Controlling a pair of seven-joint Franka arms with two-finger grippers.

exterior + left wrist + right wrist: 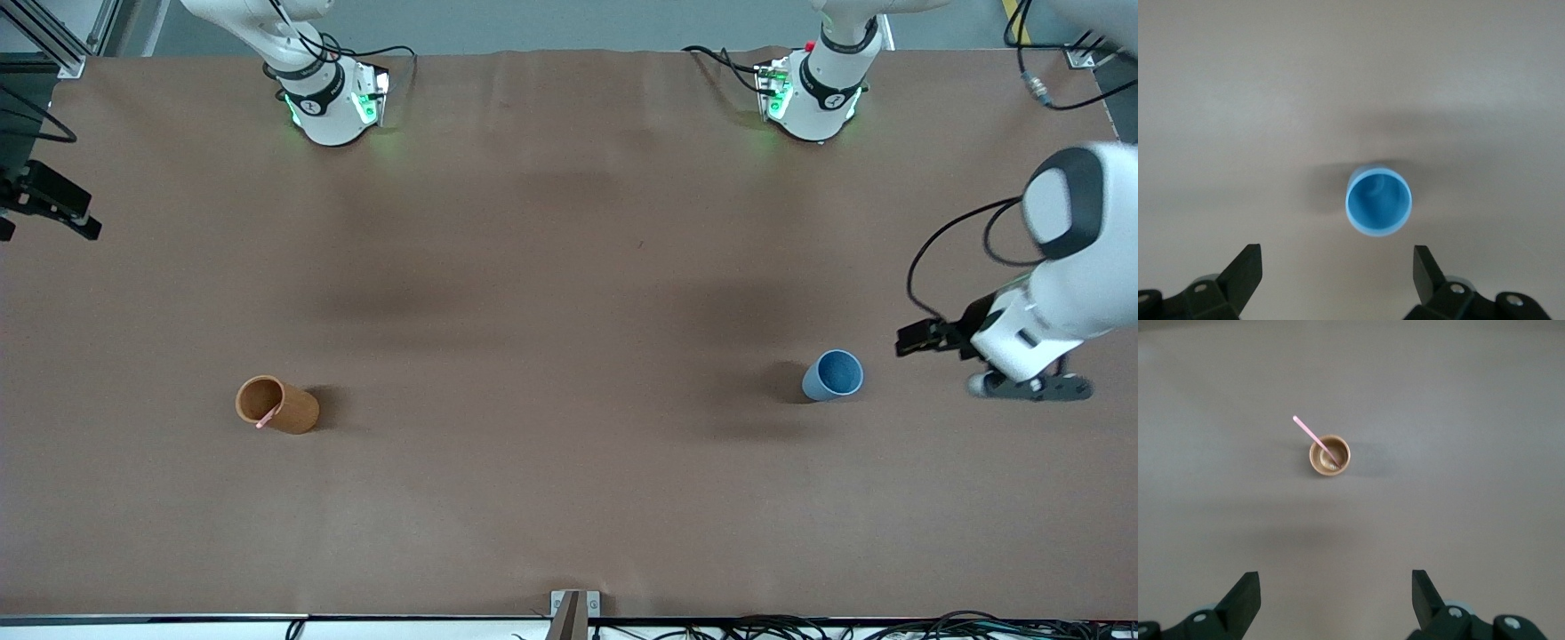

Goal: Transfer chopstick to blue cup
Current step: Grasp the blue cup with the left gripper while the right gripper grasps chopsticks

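Step in hand, as judged from the layout: retrieve the chopstick (pixel 1313 439) from the orange-brown cup (pixel 1329 456).

Right gripper (pixel 1336 595): jaws apart and empty. The orange-brown cup stands well ahead of the jaws and slightly off their centreline; it is not between them. The chopstick leans in this cup, its upper end projecting past the rim. Recommended approach: bring the jaws over the projecting end, align them across the stick, close above the rim and lift straight up so that the cup is not tipped.

Left gripper (pixel 1337 269): jaws apart and empty. The blue cup (pixel 1378 201) stands upright just ahead of the jaws, roughly centred, with nothing in it. This arm is moving toward the blue cup.

Hidden or unclear: in the front view the right gripper is cut off at the frame edge, and only a short pink sliver of the chopstick shows at the cup rim. The chopstick's lower end inside the cup is hard to make out.
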